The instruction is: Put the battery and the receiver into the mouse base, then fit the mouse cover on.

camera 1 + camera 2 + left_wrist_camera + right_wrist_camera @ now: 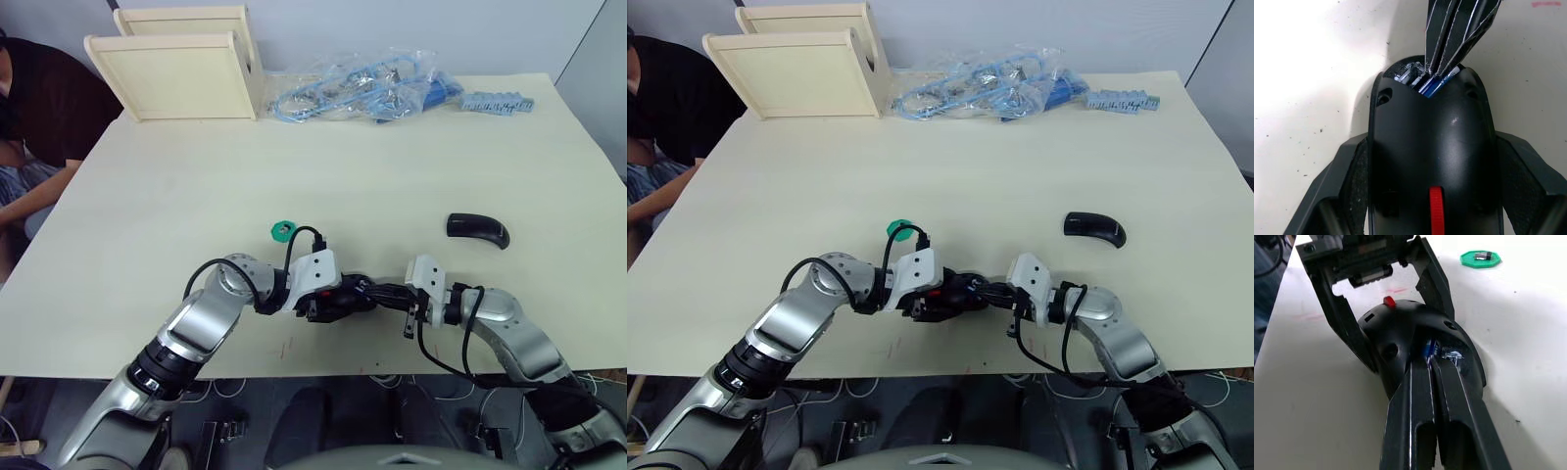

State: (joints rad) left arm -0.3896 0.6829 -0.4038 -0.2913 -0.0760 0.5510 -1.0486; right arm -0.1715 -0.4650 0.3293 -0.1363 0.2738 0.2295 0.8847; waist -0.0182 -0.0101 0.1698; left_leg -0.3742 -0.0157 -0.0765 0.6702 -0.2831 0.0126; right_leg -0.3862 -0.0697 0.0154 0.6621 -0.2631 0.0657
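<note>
Near the front edge of the table (147,196), the left gripper (1432,161) is clamped on the mouse base (1432,147), one black finger on each flank. The base is a glossy black oval shell with a red scroll wheel on top and an open bay at its rear end. In that bay lies the battery (1432,87), a slim blue-and-silver stick, partly hidden. The right gripper (1431,363) has its two fingers pressed together, their tips pushed into the bay against the battery. Just beyond the left gripper sits a small green disc (282,230). To the right, well apart, the mouse cover (478,228) lies on the table, plain black and arched. At the far edge stand wooden boxes (181,73) and plastic bags (367,88). A person (34,98) sits at the far left.
</note>
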